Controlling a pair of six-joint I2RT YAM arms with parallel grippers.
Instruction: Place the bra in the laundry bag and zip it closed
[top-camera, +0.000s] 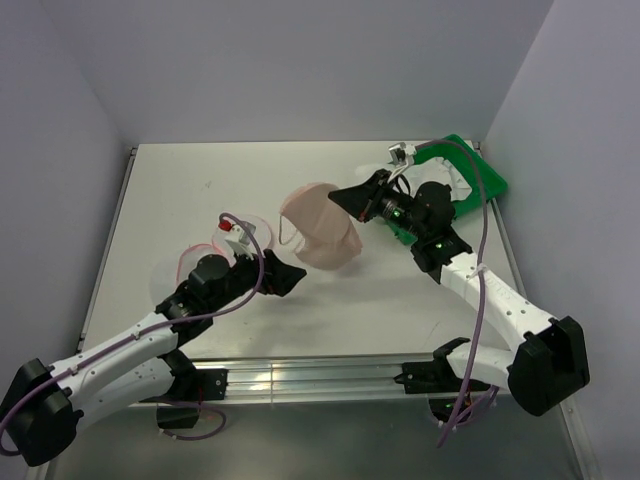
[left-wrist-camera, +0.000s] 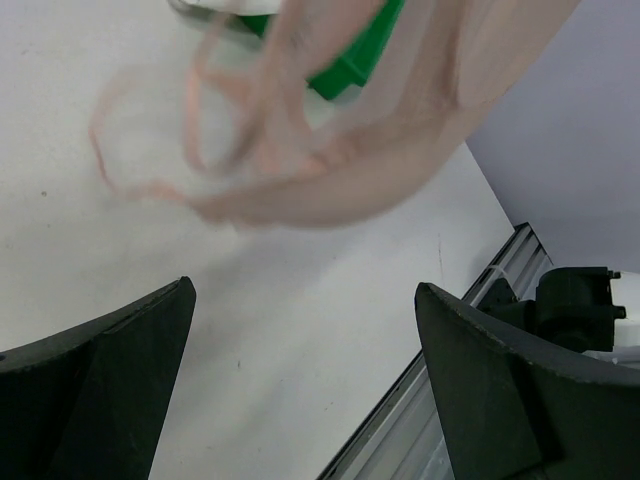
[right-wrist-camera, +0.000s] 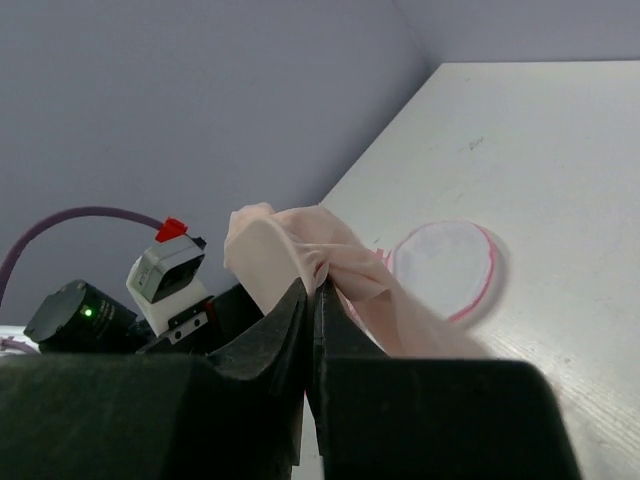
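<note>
The right gripper (top-camera: 341, 197) (right-wrist-camera: 314, 300), its two black fingers pressed together, pinches the top edge of the pale pink bra (top-camera: 320, 236) (right-wrist-camera: 300, 245) and holds it in the air over the middle of the white table (top-camera: 200, 180). From above, we see the cups hanging below the pinch as one loose fold. In the right wrist view the cloth bunches directly above the closed fingertips.

Just beside the bra's lower left edge is the left gripper (top-camera: 287, 274) (left-wrist-camera: 302, 290). Its fingers are spread wide and hold nothing. In its own view the bra (left-wrist-camera: 330, 180) and its thin straps hang blurred ahead of the gap, and we cannot tell whether the cloth touches either finger.

The laundry bag (top-camera: 165, 277) (right-wrist-camera: 445, 268) lies flat on the table at the left, a round see-through disc with a pink rim. From above, the left arm's wrist covers much of it. We cannot tell whether its zipper is open. The bag is separate from the bra, which is not inside it.

A green tray (top-camera: 492, 182) (left-wrist-camera: 355, 60) sits at the far right corner of the table, behind the right arm.
</note>
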